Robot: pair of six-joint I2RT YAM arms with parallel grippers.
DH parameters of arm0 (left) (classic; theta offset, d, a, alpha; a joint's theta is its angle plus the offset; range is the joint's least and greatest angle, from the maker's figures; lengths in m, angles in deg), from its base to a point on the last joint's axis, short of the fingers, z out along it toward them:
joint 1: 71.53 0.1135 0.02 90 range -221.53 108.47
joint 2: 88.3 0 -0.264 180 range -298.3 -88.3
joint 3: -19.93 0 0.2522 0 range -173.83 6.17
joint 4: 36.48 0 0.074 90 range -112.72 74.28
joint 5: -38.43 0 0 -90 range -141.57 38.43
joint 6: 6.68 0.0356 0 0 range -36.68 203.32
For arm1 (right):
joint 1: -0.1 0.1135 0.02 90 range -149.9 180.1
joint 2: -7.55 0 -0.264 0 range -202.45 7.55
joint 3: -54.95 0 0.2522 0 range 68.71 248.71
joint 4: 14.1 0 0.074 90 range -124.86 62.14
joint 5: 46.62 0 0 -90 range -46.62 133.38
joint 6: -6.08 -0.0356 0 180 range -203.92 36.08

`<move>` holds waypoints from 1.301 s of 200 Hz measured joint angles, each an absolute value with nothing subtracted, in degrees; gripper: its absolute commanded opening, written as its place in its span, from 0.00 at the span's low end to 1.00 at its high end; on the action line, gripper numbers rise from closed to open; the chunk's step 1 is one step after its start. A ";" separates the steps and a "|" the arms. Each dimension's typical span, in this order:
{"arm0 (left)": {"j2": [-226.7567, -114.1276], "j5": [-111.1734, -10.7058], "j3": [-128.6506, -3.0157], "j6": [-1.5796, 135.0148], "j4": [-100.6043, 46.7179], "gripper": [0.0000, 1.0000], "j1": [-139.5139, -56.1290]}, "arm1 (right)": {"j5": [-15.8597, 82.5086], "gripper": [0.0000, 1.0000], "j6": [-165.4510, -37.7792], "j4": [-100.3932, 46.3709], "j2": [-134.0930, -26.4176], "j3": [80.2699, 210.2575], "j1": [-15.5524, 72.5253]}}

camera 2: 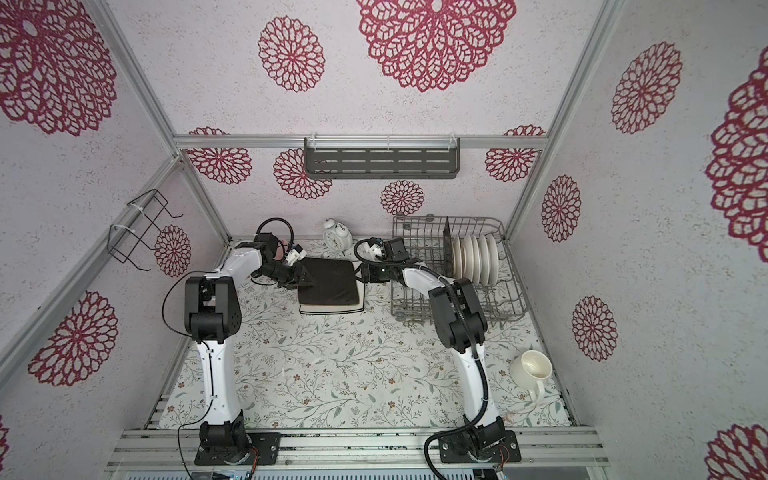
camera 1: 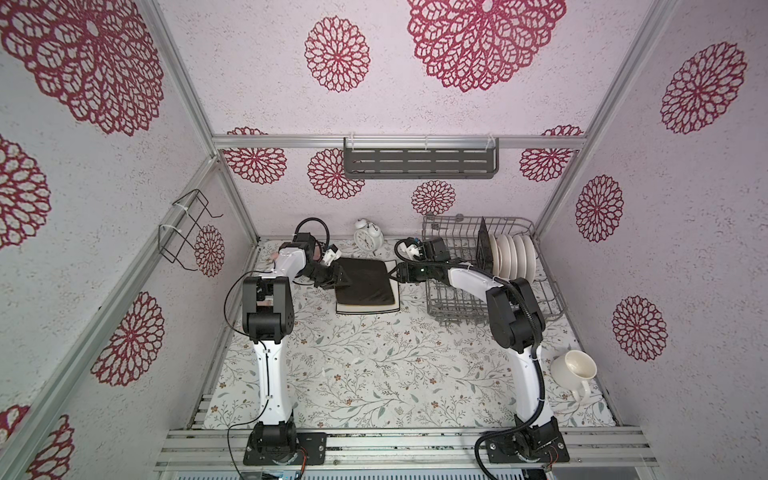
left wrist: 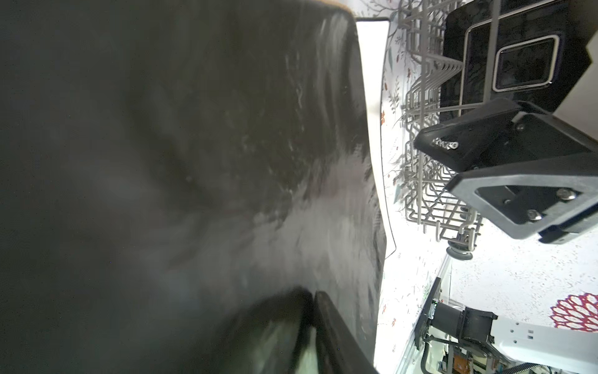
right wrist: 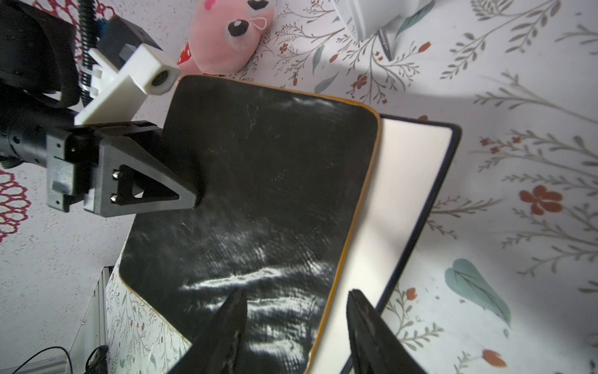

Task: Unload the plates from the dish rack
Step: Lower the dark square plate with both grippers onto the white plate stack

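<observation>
A square plate [camera 1: 365, 280] lies face down, black back up, on a white black-edged square plate [right wrist: 404, 194] in the middle of the table. My left gripper [camera 1: 341, 281] sits at this top plate's left edge, one finger [right wrist: 184, 181] resting on the black back; the grip itself is hidden. My right gripper [right wrist: 296, 293] stands open over the stack's right edge, one finger above the black back and one above the white plate. The grey wire dish rack [camera 1: 457, 309] at the back right holds several round white plates [camera 1: 513, 255] upright beside a black-backed square plate [camera 1: 483, 245].
A white alarm clock [camera 1: 368, 239] stands behind the stack, and a pink plush toy [right wrist: 226, 35] lies near my left wrist. A cream mug [camera 1: 575, 370] stands upright at the front right. A dark slotted shelf [camera 1: 419, 160] and a black wire holder [camera 1: 185, 228] hang on the walls.
</observation>
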State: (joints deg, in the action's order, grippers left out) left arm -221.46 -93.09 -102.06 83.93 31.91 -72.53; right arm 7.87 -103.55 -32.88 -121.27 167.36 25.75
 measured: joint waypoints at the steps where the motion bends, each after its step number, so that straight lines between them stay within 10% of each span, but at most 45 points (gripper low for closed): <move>1: -221.48 -93.06 -102.10 83.95 31.97 0.38 -72.53 | 7.89 0.53 -103.55 -32.88 -121.27 167.36 25.75; 260: -223.76 -81.37 -107.06 85.28 33.46 0.45 -75.06 | 10.19 0.55 -103.58 -33.23 -121.33 167.36 25.75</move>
